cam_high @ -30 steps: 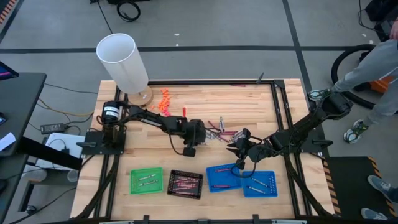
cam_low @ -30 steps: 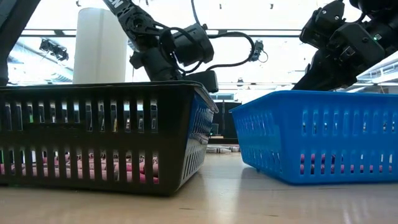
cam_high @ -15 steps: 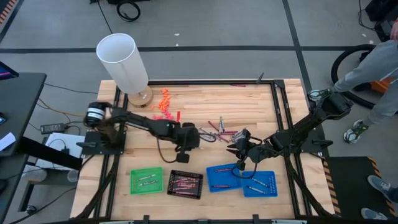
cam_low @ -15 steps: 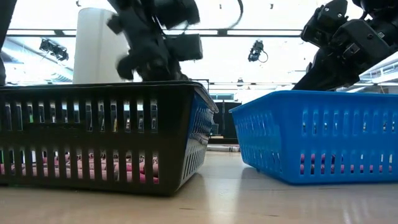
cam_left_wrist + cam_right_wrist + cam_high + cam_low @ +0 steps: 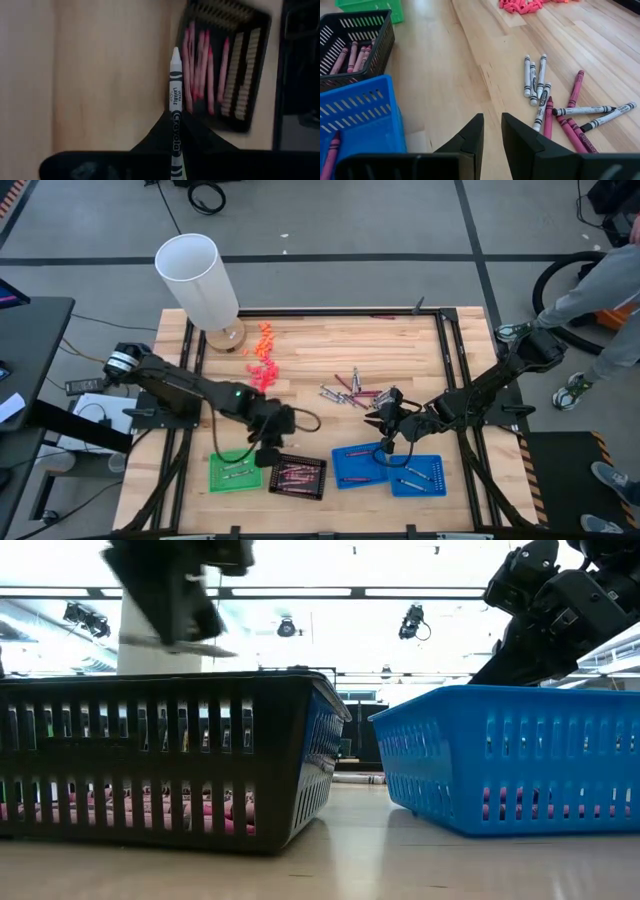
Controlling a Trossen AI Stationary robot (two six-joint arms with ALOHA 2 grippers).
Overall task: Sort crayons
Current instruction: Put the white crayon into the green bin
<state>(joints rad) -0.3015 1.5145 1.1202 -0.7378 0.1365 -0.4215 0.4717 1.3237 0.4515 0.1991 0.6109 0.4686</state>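
My left gripper (image 5: 265, 452) hangs above the near part of the table, between the green tray (image 5: 235, 472) and the black tray (image 5: 298, 476), shut on a silver-white crayon (image 5: 175, 75). The black tray holds several pinkish crayons (image 5: 200, 65). More crayons (image 5: 350, 392), maroon and silver-white, lie loose on the wood at mid table. My right gripper (image 5: 492, 132) waits beside that pile, above the far edge of the blue tray (image 5: 360, 465). It is open by a narrow gap, with nothing between the fingers. My left gripper pinches the crayon's paper-wrapped body (image 5: 176, 120) between its two fingers, toward the blunt end. The fingers slant steeply down. The pointed tip (image 5: 175, 51) sticks out beyond the fingertips. The crayon (image 5: 210, 650) is lifted clear, higher than the black tray's rim.
A second blue tray (image 5: 417, 476) sits at the near right. Chunky orange and pink pieces (image 5: 262, 352) lie at the far left beside a tall white cylinder (image 5: 200, 280). A black frame (image 5: 450, 360) borders the table. A person (image 5: 610, 280) stands beyond the right edge.
My left gripper has left the loose pile at mid table, risen, and swung toward the near left, ending between the green and black trays. Its wrist has rolled on the way. It stays shut on the silver-white crayon, which is carried clear of the table.
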